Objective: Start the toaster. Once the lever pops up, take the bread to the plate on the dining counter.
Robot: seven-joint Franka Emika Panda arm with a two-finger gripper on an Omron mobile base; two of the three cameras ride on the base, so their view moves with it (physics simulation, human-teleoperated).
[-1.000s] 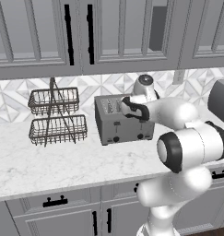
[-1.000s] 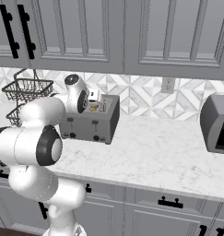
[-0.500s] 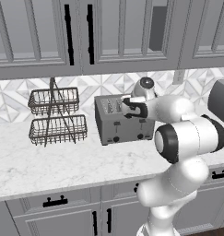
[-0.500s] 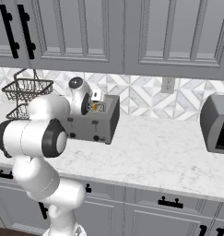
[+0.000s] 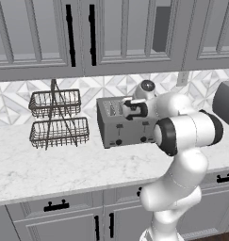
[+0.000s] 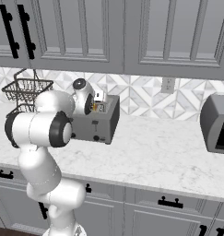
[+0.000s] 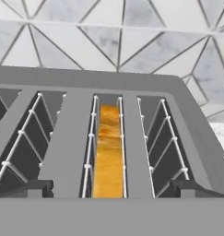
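The grey toaster [image 5: 117, 128] [image 6: 100, 123] stands on the marble worktop against the tiled wall. My gripper [image 5: 127, 109] [image 6: 97, 102] hovers just above its top and points down into the slots. The hand view looks straight onto the toaster [image 7: 67, 138]. A slice of golden-brown bread [image 7: 108, 152] sits upright in the third slot from the left. My gripper [image 7: 111, 190] is open, with one fingertip on each side of that slot and nothing between them. The plate and the dining counter are out of view.
A two-tier wire basket rack [image 5: 57, 120] [image 6: 26, 90] stands left of the toaster. A dark appliance [image 5: 226, 103] [image 6: 217, 124] sits at the right end of the worktop [image 6: 155, 152]. Upper cabinets [image 5: 87, 33] hang above.
The elbow has swung a little up and toward the toaster, and the hand has settled closer over its top. The jaws have stayed open.
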